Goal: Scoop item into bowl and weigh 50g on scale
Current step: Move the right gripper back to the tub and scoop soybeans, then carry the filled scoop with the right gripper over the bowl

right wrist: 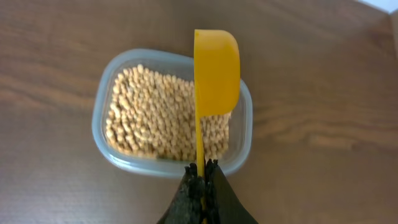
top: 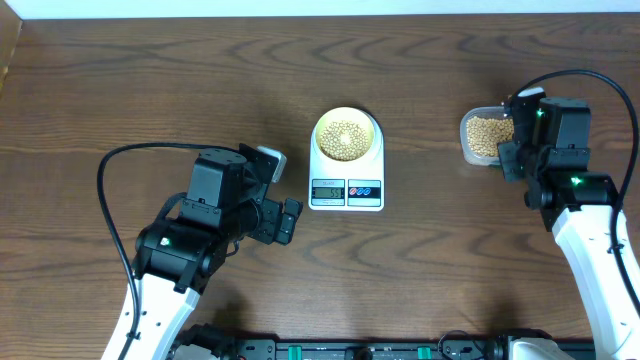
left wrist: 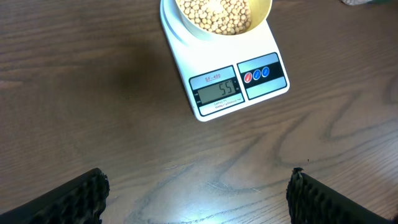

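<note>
The pale-yellow bowl (top: 318, 137) sits on the white scale (top: 346, 172), filled with tan beans (top: 346, 140). In the left wrist view the scale (left wrist: 186, 43) shows its lit display, which looks like 55, with the bowl (left wrist: 266, 15) and beans (left wrist: 214, 12) at the top edge. My left gripper (left wrist: 198, 186) is open over bare table, well short of the scale, and shows in the overhead view (top: 290, 220) to the scale's left. My right gripper (right wrist: 203, 168) is shut on the handle of a yellow scoop (right wrist: 216, 68), held over the beans (right wrist: 155, 118). No beans show on the scoop.
A clear plastic container (right wrist: 99, 118) full of beans stands at the right, also seen from overhead (top: 470, 135). The right arm (top: 585, 215) reaches in from the lower right, and the left arm's black cable (top: 110, 200) loops over the left side of the table.
</note>
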Available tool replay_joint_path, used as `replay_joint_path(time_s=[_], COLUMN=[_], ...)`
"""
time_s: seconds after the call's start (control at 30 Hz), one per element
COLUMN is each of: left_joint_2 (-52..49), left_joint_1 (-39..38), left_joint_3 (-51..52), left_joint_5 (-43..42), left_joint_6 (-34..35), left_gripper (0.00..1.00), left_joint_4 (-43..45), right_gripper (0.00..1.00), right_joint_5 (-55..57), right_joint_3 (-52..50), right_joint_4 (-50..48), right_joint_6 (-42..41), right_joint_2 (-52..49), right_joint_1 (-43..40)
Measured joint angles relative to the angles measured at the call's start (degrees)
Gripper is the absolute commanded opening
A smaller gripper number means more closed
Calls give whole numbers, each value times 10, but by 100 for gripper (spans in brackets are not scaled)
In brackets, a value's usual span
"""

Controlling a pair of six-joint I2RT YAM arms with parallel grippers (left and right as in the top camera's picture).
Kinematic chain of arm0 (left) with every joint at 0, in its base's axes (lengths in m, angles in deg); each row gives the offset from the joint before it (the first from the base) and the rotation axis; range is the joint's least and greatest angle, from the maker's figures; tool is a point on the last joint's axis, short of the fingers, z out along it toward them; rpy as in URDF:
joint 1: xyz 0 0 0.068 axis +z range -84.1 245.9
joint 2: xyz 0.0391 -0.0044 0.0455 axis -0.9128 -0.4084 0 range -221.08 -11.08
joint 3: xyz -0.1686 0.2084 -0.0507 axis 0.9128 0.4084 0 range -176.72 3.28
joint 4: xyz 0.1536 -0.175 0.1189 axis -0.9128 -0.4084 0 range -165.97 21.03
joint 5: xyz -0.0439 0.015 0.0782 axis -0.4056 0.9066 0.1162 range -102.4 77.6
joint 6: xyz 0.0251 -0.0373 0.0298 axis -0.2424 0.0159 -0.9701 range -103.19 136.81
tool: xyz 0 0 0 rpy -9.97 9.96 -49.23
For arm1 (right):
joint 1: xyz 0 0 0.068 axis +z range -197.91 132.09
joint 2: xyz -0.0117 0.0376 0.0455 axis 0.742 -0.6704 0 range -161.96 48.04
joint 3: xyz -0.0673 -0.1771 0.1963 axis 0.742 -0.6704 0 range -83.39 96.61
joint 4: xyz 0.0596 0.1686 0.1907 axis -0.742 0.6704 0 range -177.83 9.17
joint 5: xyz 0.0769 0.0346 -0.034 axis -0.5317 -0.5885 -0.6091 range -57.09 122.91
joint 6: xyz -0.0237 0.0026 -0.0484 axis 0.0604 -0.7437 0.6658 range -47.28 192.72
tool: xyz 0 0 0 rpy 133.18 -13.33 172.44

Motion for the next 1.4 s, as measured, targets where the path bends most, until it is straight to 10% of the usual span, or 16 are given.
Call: replay_joint_path(time_s=[0.5,1.4], left_joint_2=[0,0], left_joint_1=[0,0], left_joint_3=[1,1], left_joint_5=[0,0], left_joint_6=[0,0], left_gripper=[93,93], left_joint_4=[0,0], right_gripper=[1,1], right_joint_5=[-346,-342], right_joint_3=[0,0], right_joint_4=[-319,-226], right_joint_6=[-191,-62], right_joint_2=[-75,-159], right_joint_1=[51,209])
